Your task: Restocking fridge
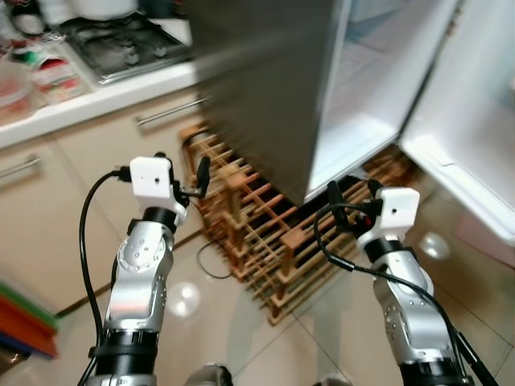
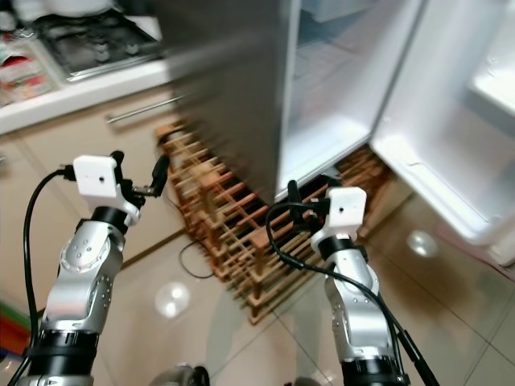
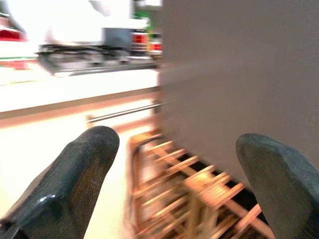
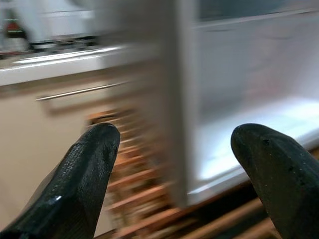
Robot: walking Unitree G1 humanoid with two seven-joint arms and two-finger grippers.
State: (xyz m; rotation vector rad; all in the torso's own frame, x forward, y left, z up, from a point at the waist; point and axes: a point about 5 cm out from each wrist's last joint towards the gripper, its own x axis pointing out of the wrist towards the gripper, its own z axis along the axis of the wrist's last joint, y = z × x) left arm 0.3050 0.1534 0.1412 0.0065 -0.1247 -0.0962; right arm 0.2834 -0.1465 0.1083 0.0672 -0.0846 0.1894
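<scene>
The fridge [image 1: 257, 88] stands ahead with its grey side panel facing me and its white inside [image 1: 362, 104] showing bare shelves. Its door [image 1: 467, 121] is swung open to the right. My left gripper [image 1: 183, 169] is held up in front of the cabinets, open and empty, left of the fridge. In the left wrist view its fingers [image 3: 79, 169] frame the grey panel. My right gripper [image 1: 354, 191] is open and empty, low before the fridge's bottom edge. From the right wrist, its fingers [image 4: 84, 169] point at the lit fridge interior [image 4: 249, 99]. The views are blurred.
A wooden wine rack [image 1: 265, 233] stands on the tiled floor against the fridge's base. To the left is a white counter with a gas hob [image 1: 121, 44], food packets [image 1: 32, 76] and cabinet drawers [image 1: 165, 112] below. Coloured flat items [image 1: 24, 322] lie at lower left.
</scene>
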